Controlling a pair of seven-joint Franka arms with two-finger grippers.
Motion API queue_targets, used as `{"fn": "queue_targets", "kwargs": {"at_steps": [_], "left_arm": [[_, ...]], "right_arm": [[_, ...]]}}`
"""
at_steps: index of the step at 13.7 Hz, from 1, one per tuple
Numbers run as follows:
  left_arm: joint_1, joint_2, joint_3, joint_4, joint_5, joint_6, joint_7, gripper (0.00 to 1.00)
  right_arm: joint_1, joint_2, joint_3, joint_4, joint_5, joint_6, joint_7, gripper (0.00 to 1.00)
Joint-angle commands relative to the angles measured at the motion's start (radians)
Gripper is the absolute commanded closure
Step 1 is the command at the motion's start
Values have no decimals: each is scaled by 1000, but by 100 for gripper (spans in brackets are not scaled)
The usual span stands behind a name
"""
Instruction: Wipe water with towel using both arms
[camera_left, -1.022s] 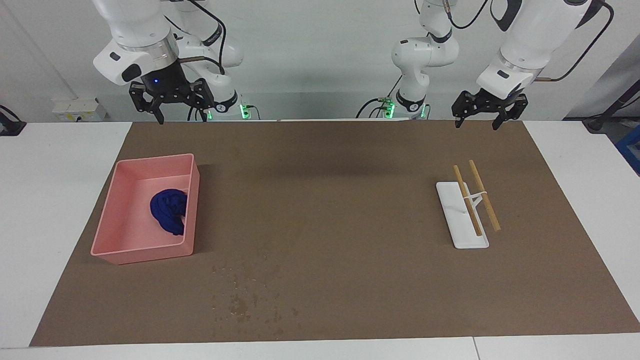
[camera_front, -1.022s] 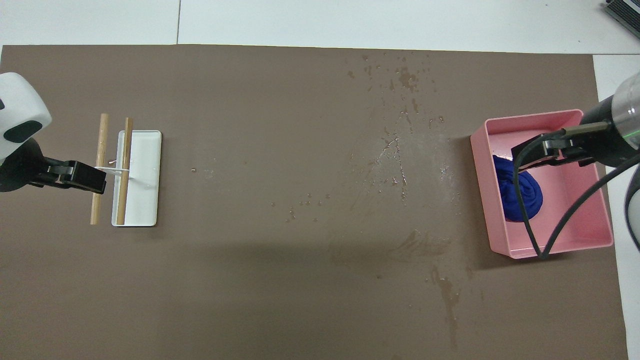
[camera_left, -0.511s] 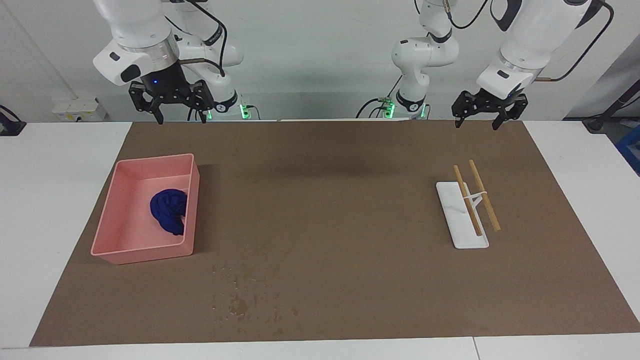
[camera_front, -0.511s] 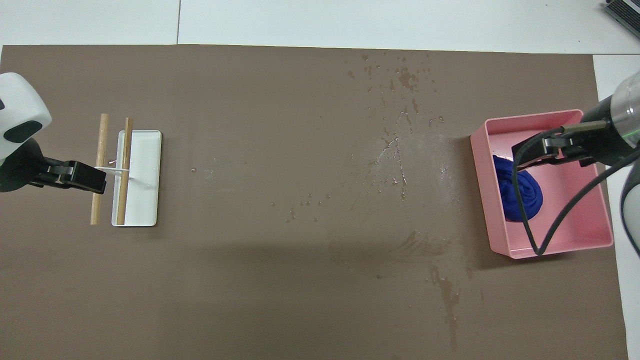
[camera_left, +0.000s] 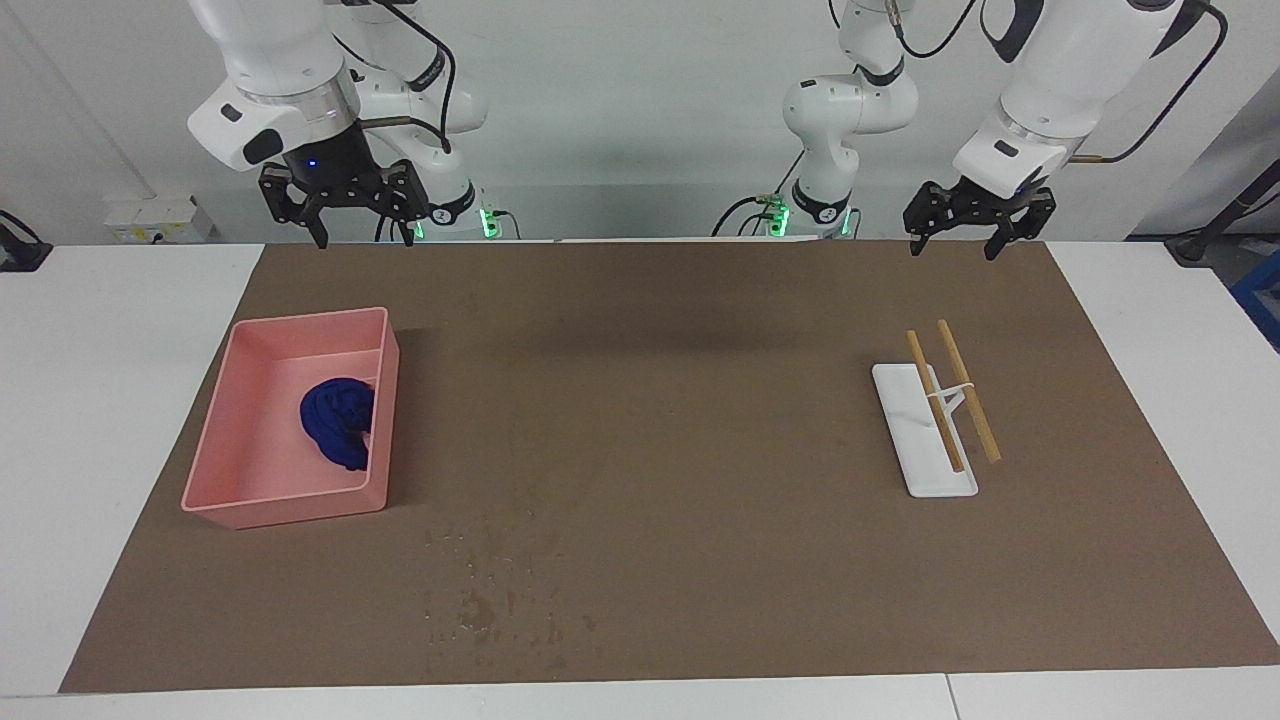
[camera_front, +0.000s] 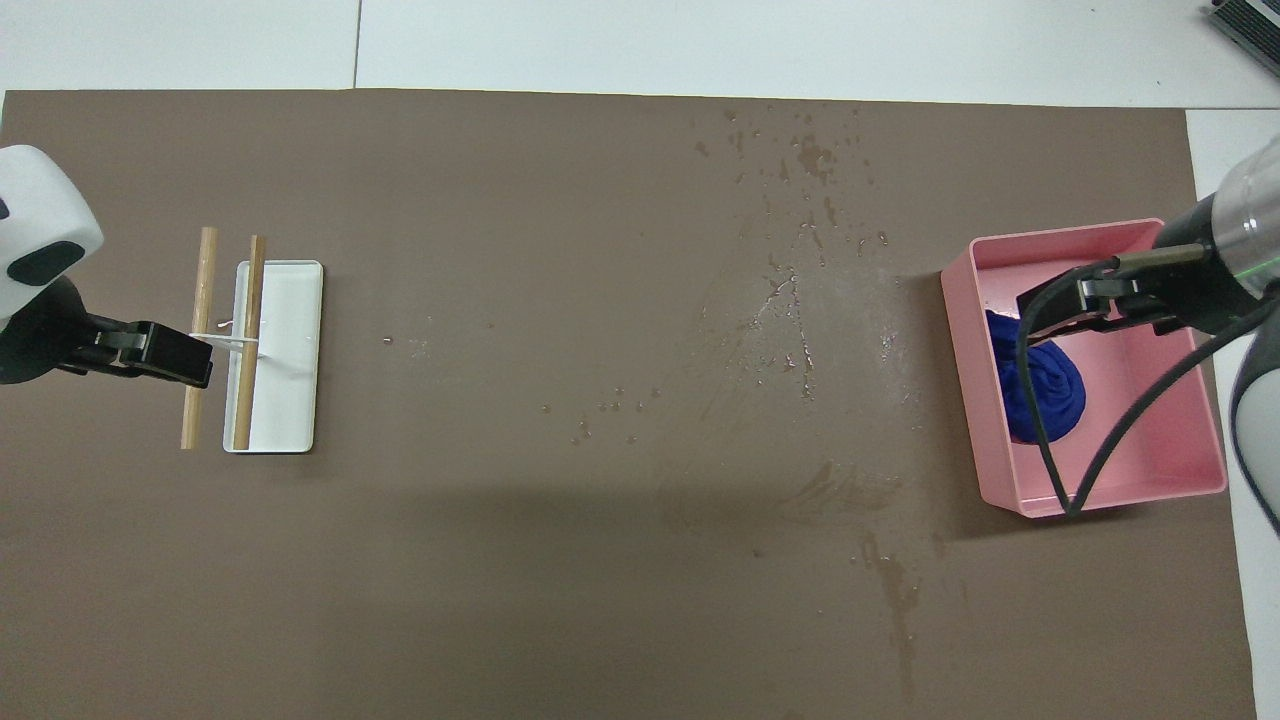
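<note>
A crumpled dark blue towel lies in a pink bin toward the right arm's end of the table. Water is spattered in drops and streaks on the brown mat, beside the bin and farther from the robots. My right gripper hangs open, high over the bin and the towel's edge, holding nothing. My left gripper hangs open and empty, high over the wooden sticks.
A white tray lies toward the left arm's end, with two wooden sticks on a small white rack across it. A black cable from the right arm hangs over the bin. White tabletop surrounds the mat.
The right gripper is still over the pink bin. The left arm, the towel and the tray have not moved.
</note>
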Motion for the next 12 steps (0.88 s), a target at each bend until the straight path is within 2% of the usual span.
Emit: {"fn": "queue_targets", "kwargs": {"at_steps": [1,4,8,12], "left_arm": [[13,-27,-4,-28,-10,-2,14,0],[13,-27,-4,-28,-8,-2,14,0],[13,-27,-4,-28,-10,-2,14,0],[13,-27,-4,-26,-8,-2,14,0]], "right_arm": [[10,-34,-7,-35,14,-25,22,0],[7,-42,-9,-45,14,-61,24,0],[10,-111,-7,-163,15,-56,71,0],[7,-114,-9,-170,15,-50,60,0]]}}
